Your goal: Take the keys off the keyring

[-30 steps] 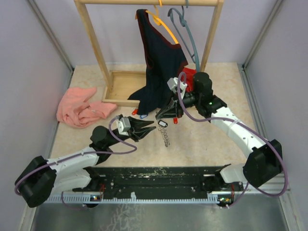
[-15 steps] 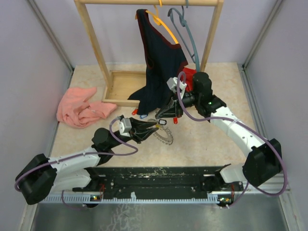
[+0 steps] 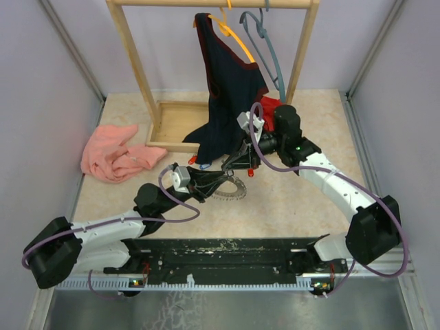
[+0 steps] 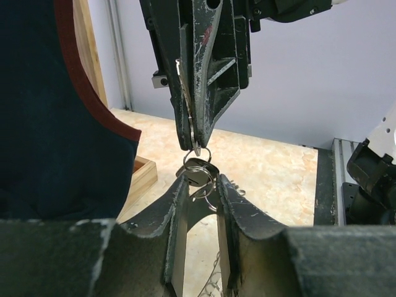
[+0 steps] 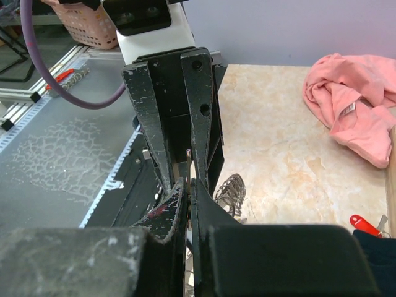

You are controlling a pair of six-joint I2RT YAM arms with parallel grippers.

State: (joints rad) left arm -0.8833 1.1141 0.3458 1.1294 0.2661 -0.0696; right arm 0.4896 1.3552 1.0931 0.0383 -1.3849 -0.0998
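High rear overview; close wrist views, left tool (image 3: 221,180) facing right tool (image 3: 226,167).

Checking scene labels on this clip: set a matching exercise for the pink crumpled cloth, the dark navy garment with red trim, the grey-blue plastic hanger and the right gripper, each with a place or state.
1. pink crumpled cloth
2. dark navy garment with red trim
3. grey-blue plastic hanger
4. right gripper

A. hangs bare on the wooden rail
B. shut
C. lies on the table, left side
D. hangs from an orange hanger

Pairs: 1-C, 2-D, 3-A, 4-B.
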